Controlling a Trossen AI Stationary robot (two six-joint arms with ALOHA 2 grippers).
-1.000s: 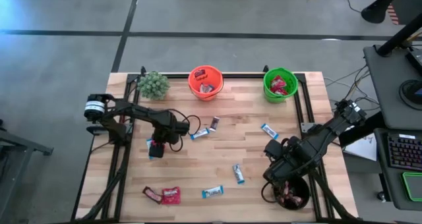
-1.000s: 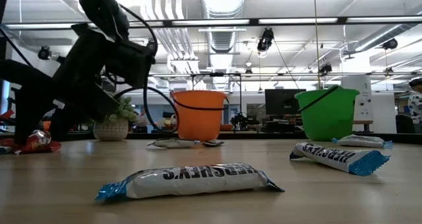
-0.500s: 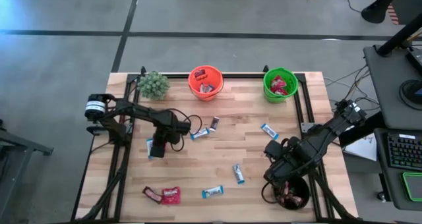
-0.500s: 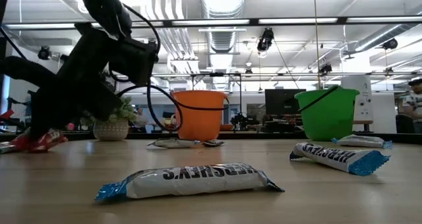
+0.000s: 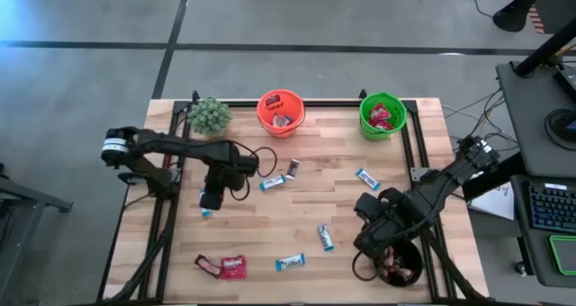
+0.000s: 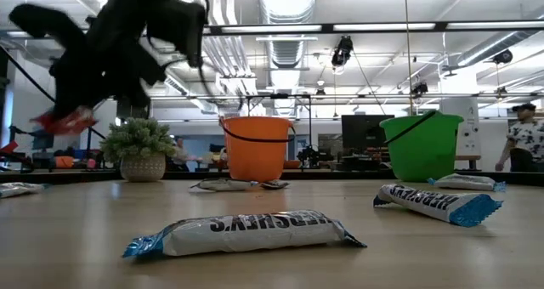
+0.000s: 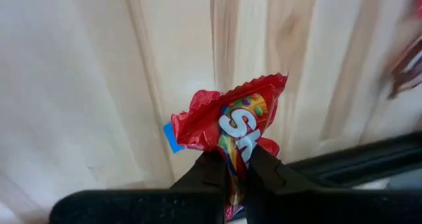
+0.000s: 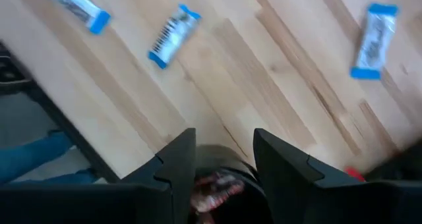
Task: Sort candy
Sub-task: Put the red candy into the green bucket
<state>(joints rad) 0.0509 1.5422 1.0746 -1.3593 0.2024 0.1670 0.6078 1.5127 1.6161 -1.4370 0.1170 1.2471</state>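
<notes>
My left gripper (image 5: 211, 200) hangs over the table's left part, shut on a red candy packet (image 7: 234, 122), which also shows as the red packet (image 6: 64, 119) in the low view. A blue-and-white bar (image 5: 205, 212) lies on the wood under it. My right gripper (image 8: 224, 159) stands open above the dark bucket (image 5: 401, 268) at the near right, nothing between its fingers. More candy lies on the table: blue-and-white bars (image 5: 274, 182) (image 5: 367, 177) (image 5: 325, 237) (image 5: 290, 262), a dark brown bar (image 5: 292, 167), and a brown bar (image 5: 208, 265) beside a red packet (image 5: 234, 267). My left gripper pinches one end of the red packet (image 7: 236, 159) between its two fingers (image 7: 206, 174). The fingers come from above, pointing steeply down. The packet is crumpled, sticks out past the fingertips and is lifted clear of the table.
An orange bucket (image 5: 280, 112) and a green bucket (image 5: 382, 115), both with candy inside, stand at the far edge. A small green plant (image 5: 209, 115) is at the far left. The dark bucket holds candy (image 8: 214, 184). Bare wood lies in the table's middle.
My left gripper has risen from the table's left part with the red packet. The packet lay on the wood a second ago and now hangs well clear of it.
</notes>
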